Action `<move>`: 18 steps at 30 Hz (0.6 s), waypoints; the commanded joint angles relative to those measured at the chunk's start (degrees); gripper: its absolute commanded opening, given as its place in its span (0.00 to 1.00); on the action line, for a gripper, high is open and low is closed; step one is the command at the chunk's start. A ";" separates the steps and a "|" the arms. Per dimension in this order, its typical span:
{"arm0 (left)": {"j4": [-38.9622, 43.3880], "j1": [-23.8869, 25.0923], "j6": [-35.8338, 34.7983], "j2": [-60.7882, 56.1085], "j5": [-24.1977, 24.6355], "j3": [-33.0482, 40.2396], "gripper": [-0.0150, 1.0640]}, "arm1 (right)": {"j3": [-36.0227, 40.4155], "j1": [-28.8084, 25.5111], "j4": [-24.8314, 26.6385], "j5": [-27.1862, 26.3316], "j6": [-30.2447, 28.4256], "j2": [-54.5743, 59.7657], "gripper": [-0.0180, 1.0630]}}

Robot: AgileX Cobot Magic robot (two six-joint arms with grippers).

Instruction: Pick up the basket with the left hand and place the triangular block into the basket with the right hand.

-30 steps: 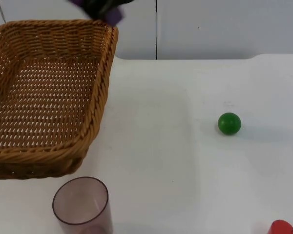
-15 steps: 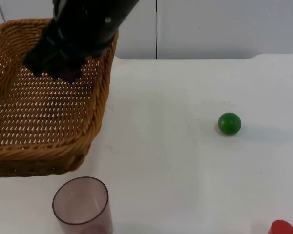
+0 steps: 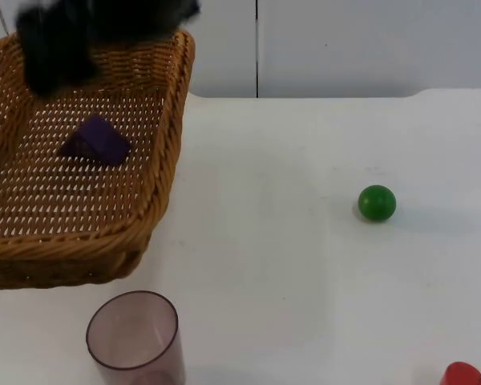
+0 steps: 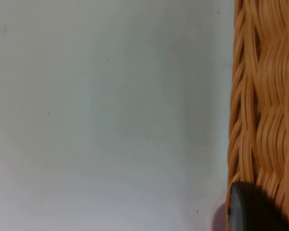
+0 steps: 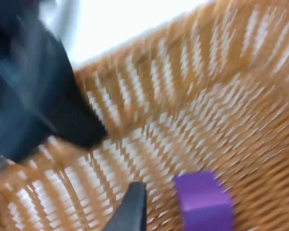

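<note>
Purple triangular block (image 3: 96,141) lies in the basket (image 3: 167,136) (wicker).

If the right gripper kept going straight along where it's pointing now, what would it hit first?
Most likely the woven floor of the basket, just beside the purple triangular block; the right gripper looks down into it, though depth is unclear.
</note>
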 commanded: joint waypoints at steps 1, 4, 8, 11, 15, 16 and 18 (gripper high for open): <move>-2.51 0.07 0.30 -0.74 0.34 0.00 0.01 | -0.90 -0.30 0.36 -0.05 0.34 -4.50 0.82; -2.51 0.07 0.30 -0.74 0.34 0.00 0.01 | -0.77 -1.32 0.36 2.21 0.47 -8.68 0.82; -2.76 0.07 0.52 -0.74 -0.02 0.00 0.01 | 5.58 -2.41 0.17 2.91 1.41 -20.51 0.82; -2.76 0.07 0.80 -0.74 -0.02 0.00 0.01 | 10.01 -2.41 -0.64 2.67 1.52 -24.91 0.82; -3.02 -0.13 0.80 -0.74 -0.12 0.00 0.01 | 16.78 -2.41 -0.64 2.67 2.80 -32.19 0.82; -3.02 -0.36 0.80 -0.74 -0.12 0.00 0.01 | 19.42 -2.41 -0.74 2.67 2.93 -34.41 0.82; -3.02 -1.18 0.80 -0.74 -0.12 0.00 0.01 | 23.40 -2.41 -0.74 2.67 3.04 -38.38 0.82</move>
